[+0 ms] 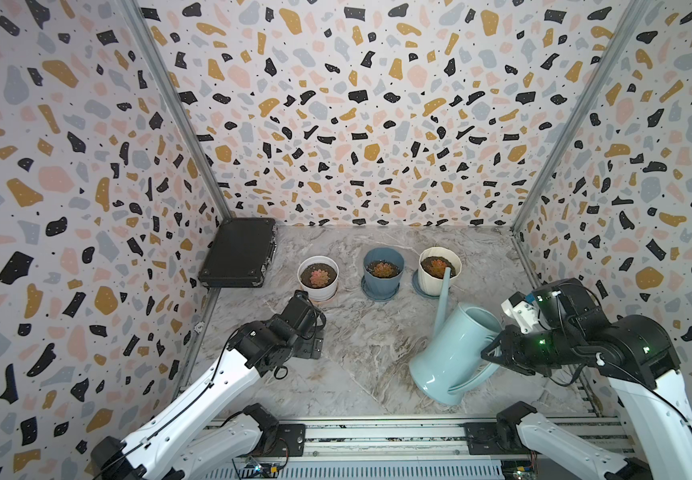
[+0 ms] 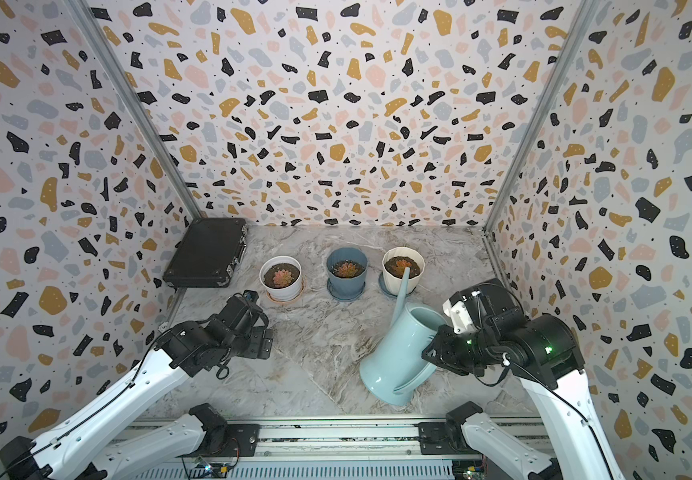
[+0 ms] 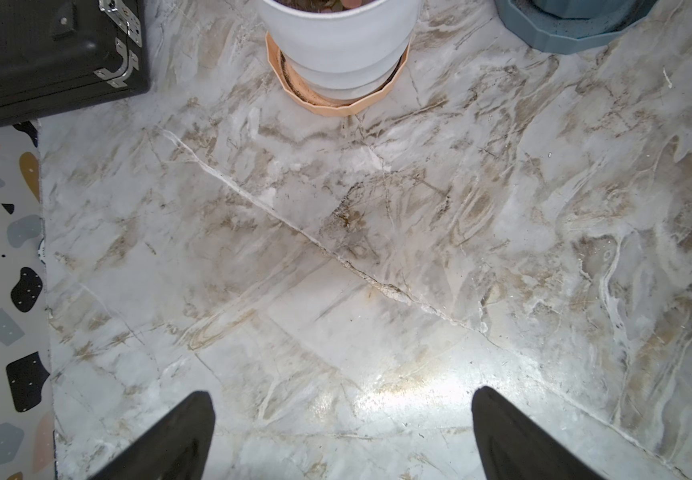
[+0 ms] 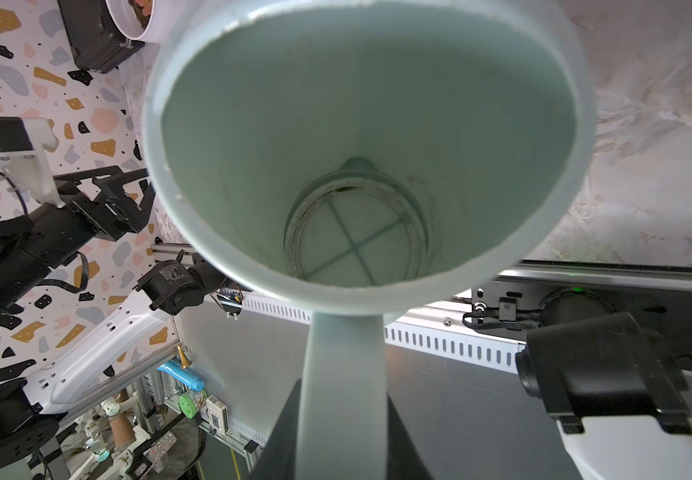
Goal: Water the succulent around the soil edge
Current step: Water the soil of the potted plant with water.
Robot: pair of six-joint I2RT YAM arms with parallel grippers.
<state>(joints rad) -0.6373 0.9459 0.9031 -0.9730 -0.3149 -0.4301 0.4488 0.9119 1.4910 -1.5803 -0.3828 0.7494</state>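
I see the right gripper (image 1: 492, 351) at the near right of the table (image 1: 361, 357), its fingers (image 4: 402, 440) clenched on the handle of the pale blue watering can (image 1: 454, 353). The can is lifted and tilted toward the far side; in the right wrist view (image 4: 361, 166) I look straight down its open mouth to the bottom, and I cannot tell whether any water is inside.

The long spout (image 1: 444, 291) rises from the can to the cream pot (image 1: 440, 270), the rightmost of three pots in a row at the far side of the table. The spout tip lies over the right-hand edge of the soil, beside the reddish succulent (image 1: 437, 266) in that pot.

In both top views the blue pot (image 2: 346, 272) stands in the middle of the row and the white pot (image 2: 281, 277) on its peach saucer stands to the left, each holding its own succulent. A black case (image 1: 238, 253) lies at the far left corner, beside the white pot.

The left gripper (image 3: 342, 436) hovers over bare table near the white pot, its fingers (image 3: 178, 440) spread wide and grasping nothing.
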